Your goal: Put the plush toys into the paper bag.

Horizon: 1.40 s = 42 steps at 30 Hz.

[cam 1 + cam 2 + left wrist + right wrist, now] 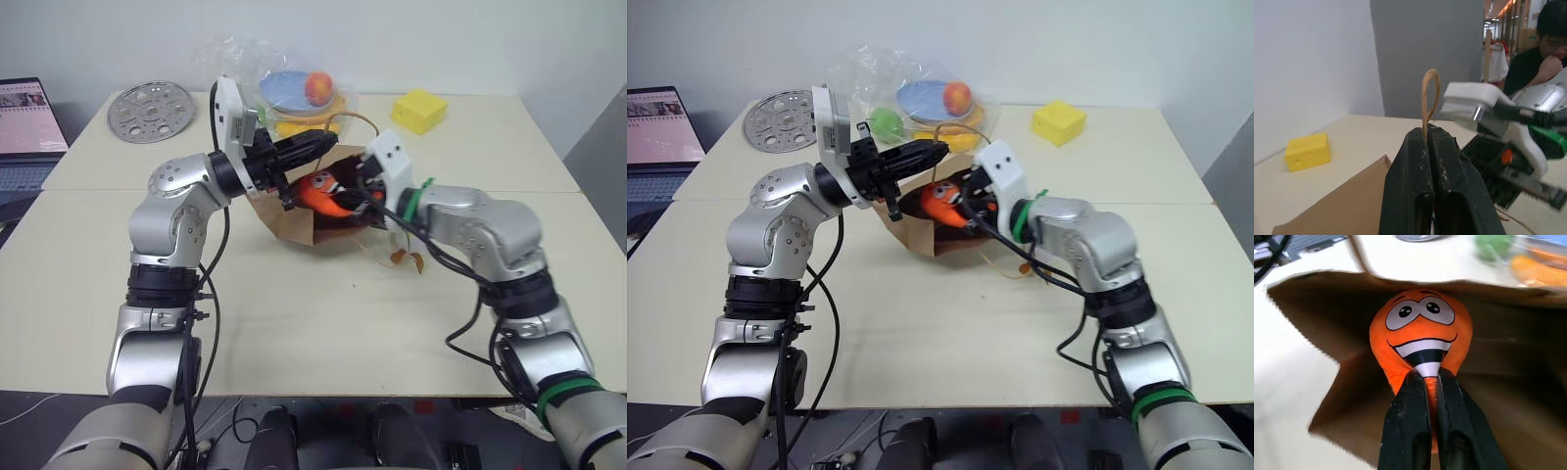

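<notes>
The brown paper bag [292,221] lies on its side at the table's middle, its mouth facing me. My left gripper [328,140] is shut on the bag's tan cord handle [1429,93] and holds the upper edge up. My right gripper [1432,377] is shut on the orange carrot plush toy [1420,338], whose cartoon face shows. The carrot [328,193] sits in the bag's open mouth, just below my left gripper.
A clear plastic bag [294,93] with toy fruits stands behind the paper bag. A yellow block [419,110] lies at the back right and a round metal disc [150,108] at the back left. A laptop [24,122] sits far left. A person [1547,39] sits beyond the table.
</notes>
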Each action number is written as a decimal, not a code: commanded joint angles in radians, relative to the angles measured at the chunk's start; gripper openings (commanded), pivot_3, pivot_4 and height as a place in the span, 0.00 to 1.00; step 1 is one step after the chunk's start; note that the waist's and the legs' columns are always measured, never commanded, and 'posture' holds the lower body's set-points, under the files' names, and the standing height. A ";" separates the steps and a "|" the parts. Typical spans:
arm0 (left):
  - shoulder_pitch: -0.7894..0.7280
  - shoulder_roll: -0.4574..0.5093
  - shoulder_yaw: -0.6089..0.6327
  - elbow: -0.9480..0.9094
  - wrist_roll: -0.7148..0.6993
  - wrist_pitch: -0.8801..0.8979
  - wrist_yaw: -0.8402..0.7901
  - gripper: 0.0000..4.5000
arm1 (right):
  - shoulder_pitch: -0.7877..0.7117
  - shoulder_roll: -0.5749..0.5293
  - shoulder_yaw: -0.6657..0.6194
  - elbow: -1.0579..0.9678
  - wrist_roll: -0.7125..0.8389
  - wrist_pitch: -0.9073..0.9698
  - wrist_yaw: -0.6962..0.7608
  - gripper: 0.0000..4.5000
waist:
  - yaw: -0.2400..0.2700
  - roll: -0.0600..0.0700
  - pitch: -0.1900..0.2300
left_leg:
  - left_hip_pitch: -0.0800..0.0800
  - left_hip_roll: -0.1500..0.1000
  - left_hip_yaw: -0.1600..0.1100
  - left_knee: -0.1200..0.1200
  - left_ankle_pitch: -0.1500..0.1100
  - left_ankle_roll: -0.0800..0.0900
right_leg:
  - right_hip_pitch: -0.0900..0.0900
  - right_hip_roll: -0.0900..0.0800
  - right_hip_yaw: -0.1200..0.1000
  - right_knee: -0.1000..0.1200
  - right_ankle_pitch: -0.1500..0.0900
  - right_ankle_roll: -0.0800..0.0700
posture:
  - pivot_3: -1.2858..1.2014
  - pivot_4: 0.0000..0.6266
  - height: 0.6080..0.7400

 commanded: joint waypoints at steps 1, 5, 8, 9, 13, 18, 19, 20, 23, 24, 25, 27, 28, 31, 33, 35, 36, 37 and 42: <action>-0.016 0.002 0.012 -0.040 -0.014 0.000 0.009 0.00 | -0.052 0.058 0.023 0.085 -0.074 -0.102 0.005 0.02 | 0.000 0.000 0.000 | 0.000 0.000 0.000 0.000 0.000 0.000 | 0.000 0.000 0.000 0.000 0.000 0.000 | 0.52 0.24 1.00; -0.010 0.000 0.013 -0.050 -0.018 0.005 0.019 0.00 | -0.044 0.109 -0.006 0.123 -0.096 -0.154 0.012 0.25 | 0.001 0.000 0.000 | -0.001 0.000 0.000 0.000 0.000 0.000 | 0.000 0.000 -0.001 -0.001 0.000 0.000 | 0.52 0.24 1.00; -0.007 0.004 0.016 -0.053 -0.020 0.008 0.021 0.00 | -0.029 0.116 -0.031 0.096 -0.094 -0.153 0.019 0.49 | 0.002 0.000 0.000 | -0.001 0.000 0.000 0.000 0.000 0.000 | 0.000 0.000 -0.001 -0.001 0.000 0.000 | 0.52 0.24 1.00; -0.005 0.006 0.016 -0.055 -0.020 0.009 0.020 0.00 | -0.024 0.111 -0.031 0.086 -0.099 -0.153 0.024 0.57 | 0.002 0.000 0.000 | -0.001 0.000 0.000 0.000 0.000 0.000 | 0.000 0.000 -0.001 -0.001 0.000 0.000 | 0.52 0.24 1.00; 0.002 0.015 0.020 -0.060 -0.020 0.016 0.016 0.00 | 0.043 0.066 -0.120 -0.081 -0.041 -0.077 0.021 0.90 | 0.003 0.000 0.000 | -0.001 0.000 -0.001 0.000 0.000 0.000 | 0.000 0.000 -0.001 0.000 0.000 0.000 | 0.52 0.24 1.00; 0.002 0.027 0.027 -0.053 -0.020 0.017 0.009 0.00 | 0.142 -0.010 -0.277 -0.311 0.019 0.013 -0.036 0.99 | 0.012 0.000 0.000 | -0.001 0.000 -0.001 0.000 0.000 0.000 | 0.000 0.000 -0.001 0.000 0.000 0.000 | 0.52 0.24 1.00; 0.005 0.030 0.028 -0.055 -0.022 0.019 0.006 0.00 | 0.162 -0.024 -0.292 -0.342 0.014 0.013 -0.048 0.99 | 0.016 0.000 0.000 | -0.001 0.000 -0.001 0.000 0.000 0.000 | 0.000 0.000 -0.001 -0.001 0.000 0.000 | 0.52 0.24 1.00; 0.006 0.033 0.029 -0.055 -0.022 0.019 0.004 0.00 | 0.196 -0.039 -0.325 -0.381 0.012 0.017 -0.068 0.99 | 0.017 0.000 0.000 | -0.001 0.000 -0.001 0.000 0.000 0.000 | 0.000 0.000 -0.001 -0.001 0.000 0.000 | 0.52 0.24 1.00; 0.001 0.040 0.032 -0.048 -0.023 0.019 -0.001 0.00 | 0.340 -0.107 -0.399 -0.456 -0.060 0.015 -0.146 0.99 | 0.019 0.000 0.000 | -0.001 0.000 -0.001 0.000 0.000 0.000 | 0.000 0.000 -0.001 -0.001 0.000 0.000 | 0.52 0.24 1.00; 0.001 0.043 0.033 -0.047 -0.024 0.019 -0.003 0.00 | 0.380 -0.134 -0.394 -0.471 -0.090 0.002 -0.158 0.99 | 0.021 0.000 0.000 | -0.001 0.000 -0.001 0.000 0.000 0.000 | 0.000 0.000 -0.001 -0.001 0.000 0.000 | 0.52 0.24 1.00; 0.000 0.045 0.034 -0.045 -0.024 0.018 -0.005 0.00 | 0.422 -0.141 -0.397 -0.480 -0.107 0.007 -0.181 0.99 | 0.023 0.000 0.000 | -0.001 0.000 -0.001 0.000 0.000 0.000 | 0.000 0.000 -0.001 -0.001 0.000 0.000 | 0.52 0.24 1.00; -0.007 0.047 0.034 -0.033 -0.023 0.014 -0.010 0.00 | 0.498 -0.116 -0.392 -0.487 -0.132 0.029 -0.241 0.99 | 0.022 0.000 0.000 | -0.001 0.000 0.000 0.000 0.000 0.000 | 0.000 0.000 0.000 -0.001 0.000 0.000 | 0.52 0.24 1.00; -0.010 0.048 0.034 -0.029 -0.022 0.013 -0.012 0.00 | 0.521 -0.104 -0.385 -0.487 -0.144 0.032 -0.263 0.99 | 0.020 0.000 0.000 | -0.001 0.000 0.000 0.000 0.000 0.000 | 0.000 0.000 0.000 -0.001 0.000 0.000 | 0.52 0.24 1.00; -0.014 0.050 0.033 -0.023 -0.019 0.011 -0.015 0.00 | 0.549 -0.050 -0.380 -0.493 -0.145 0.048 -0.300 0.99 | 0.007 0.000 0.000 | 0.000 0.000 0.001 0.000 0.000 0.000 | 0.000 0.000 0.002 0.000 0.000 0.000 | 0.52 0.24 1.00; -0.022 0.052 0.031 -0.015 -0.016 0.008 -0.019 0.00 | 0.569 0.024 -0.347 -0.481 -0.148 0.048 -0.337 0.99 | 0.004 0.000 0.000 | 0.000 0.000 0.001 0.000 0.000 0.000 | 0.000 0.000 0.002 0.001 0.000 0.000 | 0.52 0.24 1.00; -0.026 0.054 0.030 -0.010 -0.014 0.006 -0.022 0.00 | 0.579 0.077 -0.326 -0.471 -0.149 0.053 -0.362 0.99 | 0.004 0.000 0.000 | 0.001 0.000 0.000 0.000 0.000 0.000 | 0.000 0.000 0.001 0.001 0.000 0.000 | 0.52 0.24 1.00; -0.026 0.055 0.029 -0.009 -0.013 0.005 -0.024 0.00 | 0.582 0.097 -0.328 -0.468 -0.147 0.062 -0.372 0.99 | 0.004 0.000 0.000 | 0.001 0.000 0.000 0.000 0.000 0.000 | 0.000 0.000 0.001 0.001 0.000 0.000 | 0.52 0.24 1.00; -0.027 0.055 0.029 -0.008 -0.011 0.004 -0.024 0.00 | 0.584 0.106 -0.326 -0.460 -0.154 0.059 -0.378 0.99 | 0.004 0.000 0.000 | 0.001 0.000 0.000 0.000 0.000 0.000 | 0.000 0.000 0.001 0.001 0.000 0.000 | 0.52 0.24 1.00; -0.021 0.056 0.030 -0.017 -0.011 0.006 -0.023 0.00 | 0.589 0.123 -0.323 -0.420 -0.163 0.045 -0.383 0.99 | 0.015 0.000 0.000 | 0.000 0.000 0.001 0.000 0.000 0.000 | 0.001 0.000 0.001 0.000 0.000 0.000 | 0.52 0.24 1.00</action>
